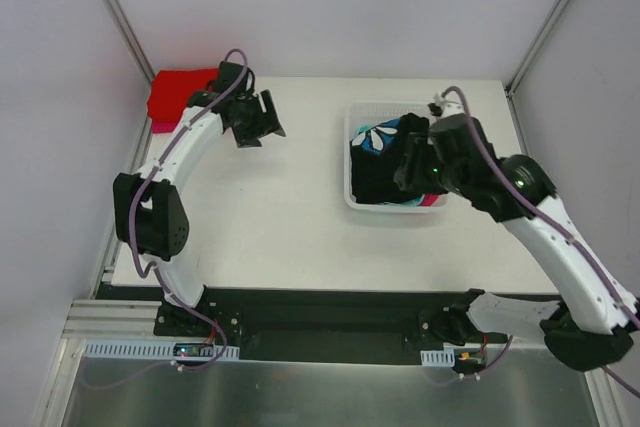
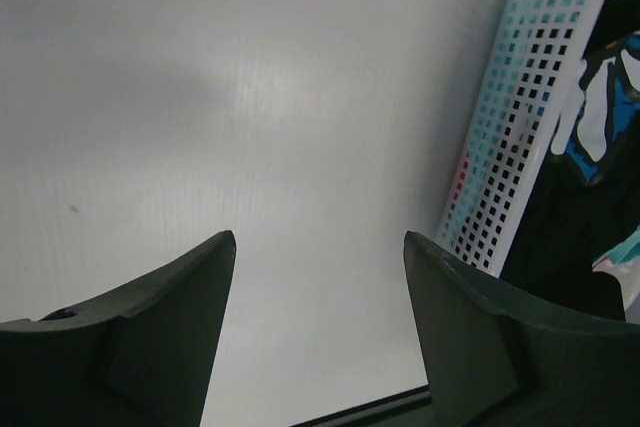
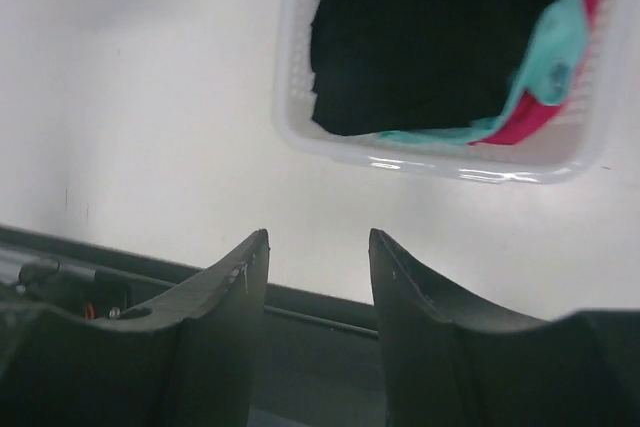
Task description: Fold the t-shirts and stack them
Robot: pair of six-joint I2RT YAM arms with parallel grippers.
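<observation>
the step in hand looks like fetching the next shirt. a red shirt (image 1: 175,94) lies in a compact fold at the counter's (image 1: 260,232) 10 o'clock corner, on top of a folded pink one. the others sit crumpled in the basket (image 1: 351,182) at 2 o'clock. the right jaws hover over the basket, parted and empty. the left jaws, near 11 o'clock, stand wide over the counter and hold nothing. next, the right jaws likely draw away from the basket while the left jaws move towards it. a teal shirt (image 1: 378,135) and a pink shirt (image 3: 525,125) peek from under the black shirt on top.
</observation>
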